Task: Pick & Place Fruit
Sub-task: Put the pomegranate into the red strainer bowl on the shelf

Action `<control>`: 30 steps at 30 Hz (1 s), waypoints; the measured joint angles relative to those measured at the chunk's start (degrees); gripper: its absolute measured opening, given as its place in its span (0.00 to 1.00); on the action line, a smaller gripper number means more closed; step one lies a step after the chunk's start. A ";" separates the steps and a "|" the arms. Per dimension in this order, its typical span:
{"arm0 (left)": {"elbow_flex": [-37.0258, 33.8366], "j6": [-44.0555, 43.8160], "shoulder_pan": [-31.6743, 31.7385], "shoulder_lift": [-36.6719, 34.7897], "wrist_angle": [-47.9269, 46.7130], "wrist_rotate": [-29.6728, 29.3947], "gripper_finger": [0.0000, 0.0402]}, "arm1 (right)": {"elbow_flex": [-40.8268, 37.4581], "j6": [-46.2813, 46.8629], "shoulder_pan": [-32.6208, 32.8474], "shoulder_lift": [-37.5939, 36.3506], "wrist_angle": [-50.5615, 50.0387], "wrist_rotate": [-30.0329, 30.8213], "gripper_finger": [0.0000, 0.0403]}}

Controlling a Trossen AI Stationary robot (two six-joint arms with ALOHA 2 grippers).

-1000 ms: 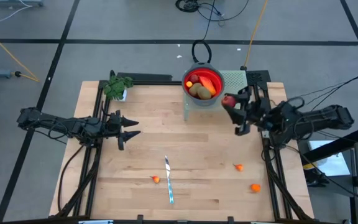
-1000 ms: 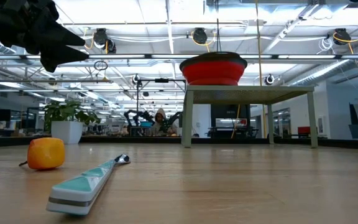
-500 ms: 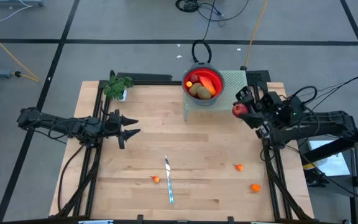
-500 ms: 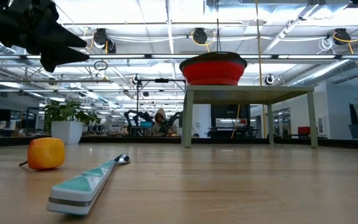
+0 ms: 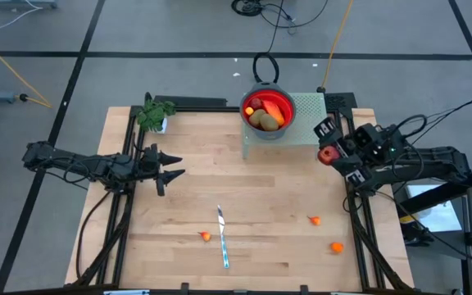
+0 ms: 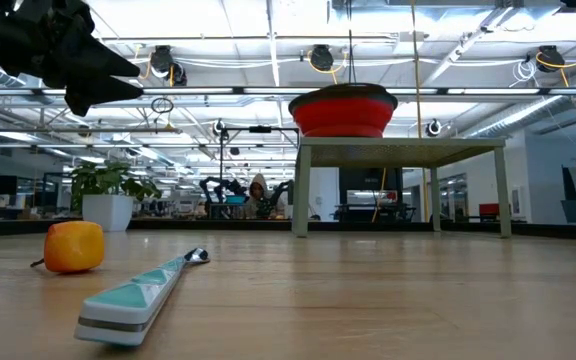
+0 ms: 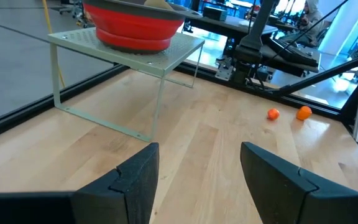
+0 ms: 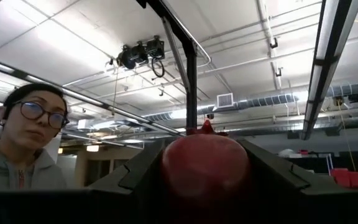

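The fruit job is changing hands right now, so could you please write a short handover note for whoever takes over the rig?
Right gripper: shut on a dark red ball, at the table's right edge, beside the wire stand.
Left gripper: open, empty, waiting over the table's left side.
Done: several fruit pieces already lie in the red bowl on the stand.
Left: get the held ball into the bowl, then collect three small orange pieces off the table: one beside the knife at, two on the right at and.
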 joint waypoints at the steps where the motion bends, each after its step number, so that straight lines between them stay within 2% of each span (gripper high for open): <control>1: 0.00 0.02 0.00 -0.01 0.00 0.00 0.56 | 0.00 -0.02 0.00 0.06 -0.11 0.02 0.46; 5: 0.00 0.01 0.00 -0.01 0.00 0.00 0.56 | 0.00 -0.12 -0.36 0.09 -1.55 1.40 0.45; 11: 0.00 0.02 0.00 -0.02 0.00 0.00 0.56 | 0.00 -2.57 -3.02 0.13 -12.29 16.09 0.45; 15: 0.00 0.02 0.00 -0.02 0.00 -0.02 0.56 | 0.00 -5.40 -6.29 0.73 -17.58 22.67 0.45; 22: 0.00 -0.11 0.00 -0.02 0.00 -0.02 0.56 | 0.19 -5.38 -13.18 4.18 -21.33 22.81 0.45; 30: 0.00 -1.53 0.00 0.00 0.00 -0.04 0.56 | 8.80 -4.33 -20.11 10.26 -42.27 22.51 0.45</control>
